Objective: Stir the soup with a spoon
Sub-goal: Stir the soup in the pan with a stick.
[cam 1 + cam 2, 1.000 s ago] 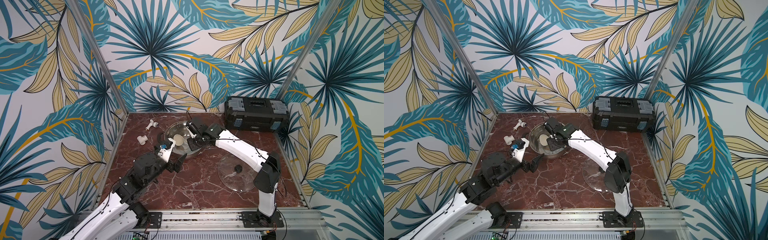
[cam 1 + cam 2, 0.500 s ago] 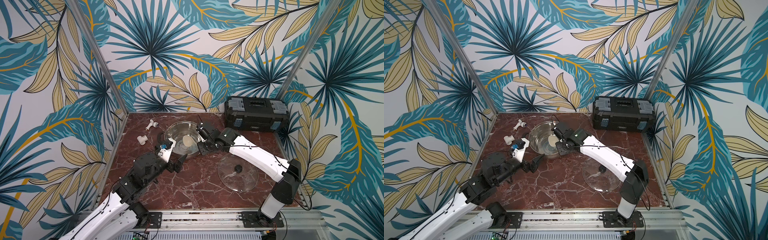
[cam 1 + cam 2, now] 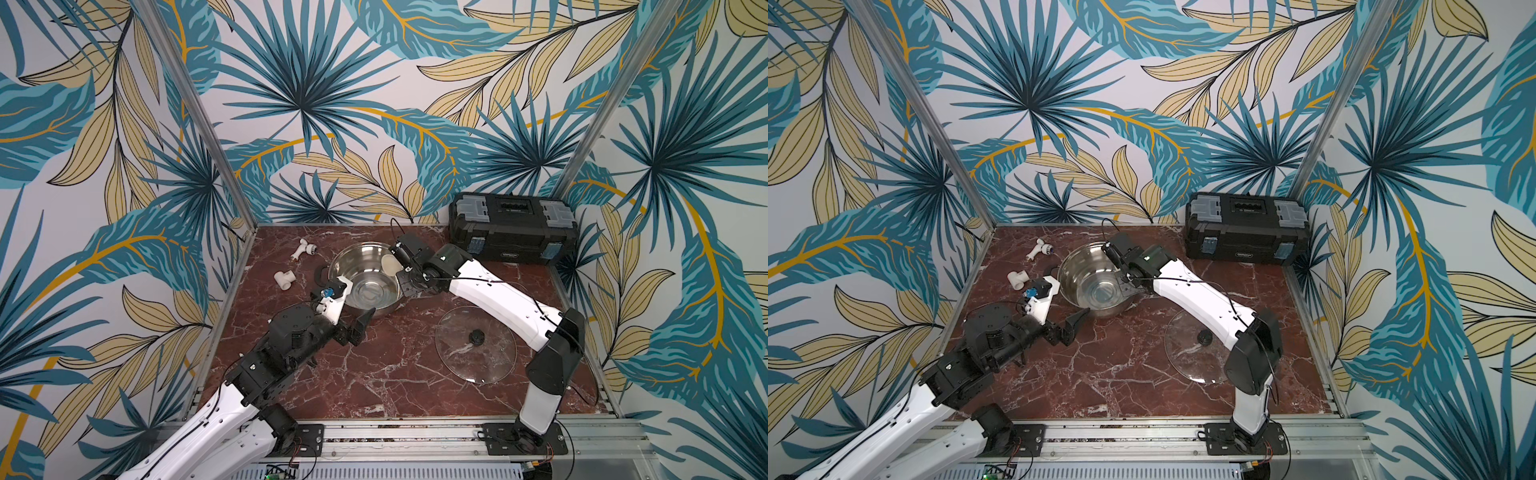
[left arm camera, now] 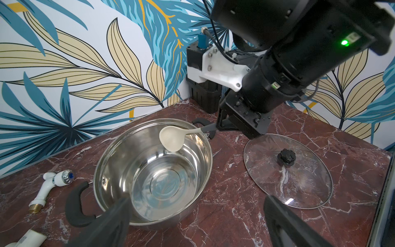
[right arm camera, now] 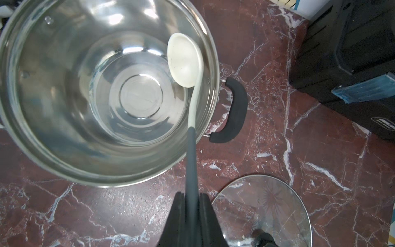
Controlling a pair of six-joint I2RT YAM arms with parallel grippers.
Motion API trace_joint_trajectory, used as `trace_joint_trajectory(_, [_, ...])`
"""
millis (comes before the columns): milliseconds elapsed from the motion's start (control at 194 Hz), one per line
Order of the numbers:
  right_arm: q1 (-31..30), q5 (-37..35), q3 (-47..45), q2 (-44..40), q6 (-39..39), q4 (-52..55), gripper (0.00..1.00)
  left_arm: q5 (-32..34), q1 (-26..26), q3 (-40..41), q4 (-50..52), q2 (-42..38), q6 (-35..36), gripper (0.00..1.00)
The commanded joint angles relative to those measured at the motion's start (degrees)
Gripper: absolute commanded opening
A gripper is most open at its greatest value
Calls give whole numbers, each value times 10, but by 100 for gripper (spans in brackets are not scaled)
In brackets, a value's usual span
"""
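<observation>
The spoon (image 5: 183, 59) is a cream ladle with a grey handle. My right gripper (image 5: 191, 198) is shut on that handle just outside the steel pot (image 5: 64, 107). Its bowl (image 4: 171, 139) hangs inside the pot's right side, near rim height, and the handle crosses over the rim. In a top view the bowl (image 3: 390, 264) shows beside the right gripper (image 3: 405, 270). My left gripper (image 4: 196, 213) stands open and empty at the pot's near side, with one finger (image 4: 115, 213) before the rim. No soup shows; the pot's inside looks like shiny steel.
A glass lid (image 3: 476, 349) lies flat to the pot's right, under the right arm. A black toolbox (image 3: 513, 230) stands at the back right. A white tap (image 3: 305, 249) and a white tee fitting (image 3: 284, 279) lie left of the pot.
The right arm has drawn back to the right, carrying the spoon's bowl from the pot's middle to its right rim. The left arm has not moved.
</observation>
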State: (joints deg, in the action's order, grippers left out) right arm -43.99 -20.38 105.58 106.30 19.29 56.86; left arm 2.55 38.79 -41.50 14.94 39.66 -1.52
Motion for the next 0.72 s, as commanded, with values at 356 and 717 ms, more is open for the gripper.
trace_joint_trajectory(356, [-2, 145, 69, 57, 2, -43, 0, 5, -3, 5, 1, -3, -4, 100])
trace_joint_trajectory(717, [-9, 192, -18, -5, 20, -73, 0, 2, -2, 7, -5, -2, -4, 100])
